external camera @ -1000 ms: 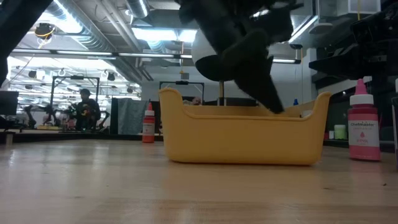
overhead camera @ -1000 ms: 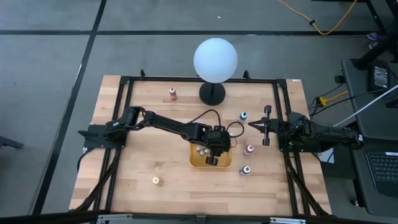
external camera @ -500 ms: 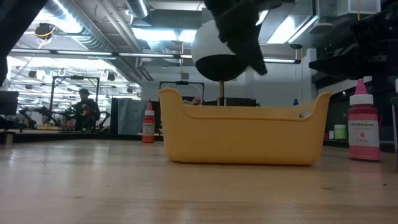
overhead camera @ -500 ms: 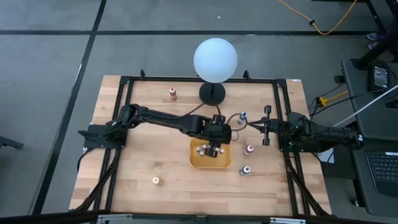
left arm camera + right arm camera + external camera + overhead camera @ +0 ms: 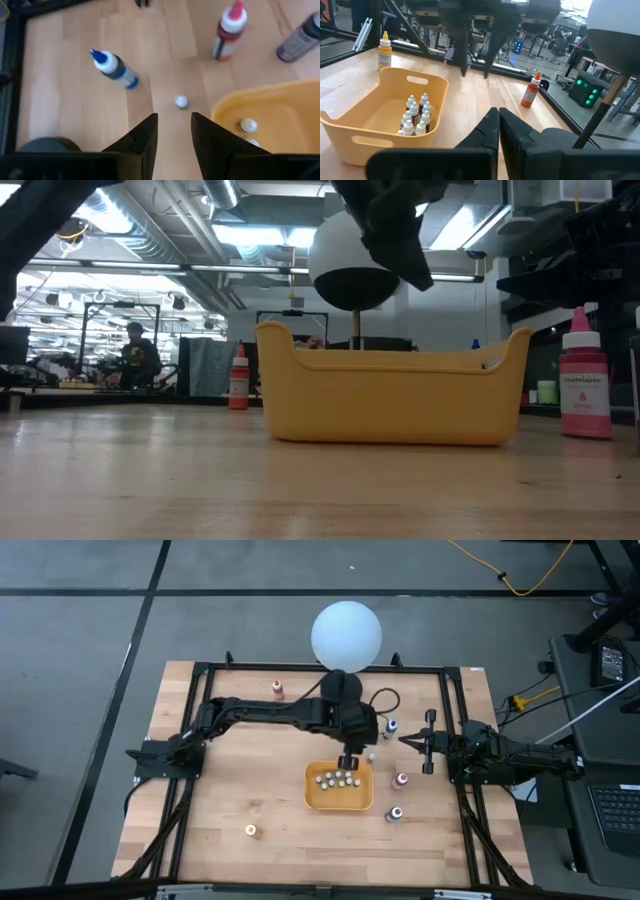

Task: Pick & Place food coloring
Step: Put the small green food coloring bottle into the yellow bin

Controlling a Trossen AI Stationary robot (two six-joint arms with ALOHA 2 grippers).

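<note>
Left claw [image 5: 171,135] spread, empty, above wooden surface [image 5: 65,95] beside yellow plastic tub [image 5: 280,107]. Best centre over small white-capped bottle [image 5: 115,69] before descending. Right claw [image 5: 498,131] pressed together, idle.

Table [image 5: 230,800]: pale wood planks, matt, visible grain. Frame [image 5: 200,668] round table: black metal, matt. Tub [image 5: 390,395]: yellow plastic, smooth, slight sheen. Food coloring bottles [image 5: 227,32]: smooth plastic, pale caps. Lamp globe [image 5: 346,635]: white, matt, smooth. Left gripper [image 5: 172,130] fingers: dark matt plastic.
</note>
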